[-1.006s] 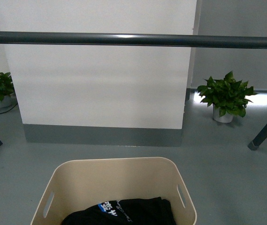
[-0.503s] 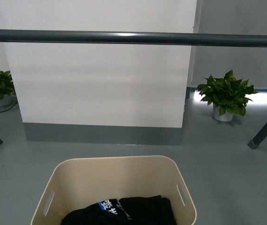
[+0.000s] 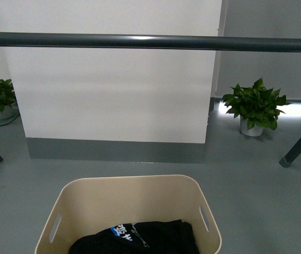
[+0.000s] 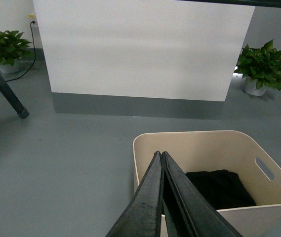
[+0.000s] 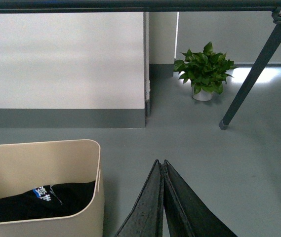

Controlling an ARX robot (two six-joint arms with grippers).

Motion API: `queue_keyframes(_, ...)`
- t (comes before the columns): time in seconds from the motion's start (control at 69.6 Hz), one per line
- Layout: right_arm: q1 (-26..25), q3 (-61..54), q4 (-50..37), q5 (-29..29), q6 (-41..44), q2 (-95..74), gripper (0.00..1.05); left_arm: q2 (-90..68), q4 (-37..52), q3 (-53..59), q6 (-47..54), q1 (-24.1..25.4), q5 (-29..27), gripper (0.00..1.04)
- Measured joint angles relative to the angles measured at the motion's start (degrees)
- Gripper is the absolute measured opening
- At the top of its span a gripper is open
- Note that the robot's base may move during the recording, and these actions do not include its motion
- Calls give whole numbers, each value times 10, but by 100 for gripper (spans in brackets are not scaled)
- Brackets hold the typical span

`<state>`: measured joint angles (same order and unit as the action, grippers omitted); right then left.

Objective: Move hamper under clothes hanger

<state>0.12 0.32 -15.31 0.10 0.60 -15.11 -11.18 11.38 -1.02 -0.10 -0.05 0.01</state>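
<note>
Grey floor, white wall panel behind. Beige plastic hamper (image 3: pixel 129 211) sits just short of the dark grey rack bar (image 3: pixel 150 42). Looks light and stiff; I'd use the slot handles. Left hand (image 4: pixel 161 157) and right hand (image 5: pixel 161 164) both pinched together, empty.

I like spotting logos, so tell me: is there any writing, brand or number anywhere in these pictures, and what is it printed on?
Black garment lying in the hamper: a blue patch with white characters and a line of small white lettering beside it, both too small and blurred to read. The right wrist view shows the same print, equally unreadable.
Nothing else carries text: not the clothes hanger, the white wall panel, or the plant pots.
</note>
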Motion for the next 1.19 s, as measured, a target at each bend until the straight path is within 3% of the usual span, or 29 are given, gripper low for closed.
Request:
queue_keyframes(0.101, 0, 0, 16, 0, 0, 16, 2, 12, -12, 0, 0, 0, 0, 3)
queue_keyframes(0.216, 0, 0, 34, 0, 0, 34, 2, 96, -107, 0, 0, 0, 0, 3)
queue_keyframes(0.345, 0, 0, 57, -1, 0, 57, 2, 108, -113, 0, 0, 0, 0, 3)
queue_keyframes(0.446, 0, 0, 146, -1, 0, 128, 2, 109, -113, 0, 0, 0, 0, 3)
queue_keyframes(0.92, 0, 0, 152, -1, 0, 149, 2, 109, -113, 0, 0, 0, 0, 4)
queue_keyframes(1.035, 0, 0, 152, -1, 0, 149, 29, 109, -113, 0, 0, 0, 0, 31)
queue_keyframes(1.15, 0, 0, 152, -1, 0, 149, 46, 109, -113, 0, 0, 0, 0, 49)
queue_keyframes(1.193, 0, 0, 152, -1, 0, 149, 58, 109, -113, 0, 0, 0, 0, 61)
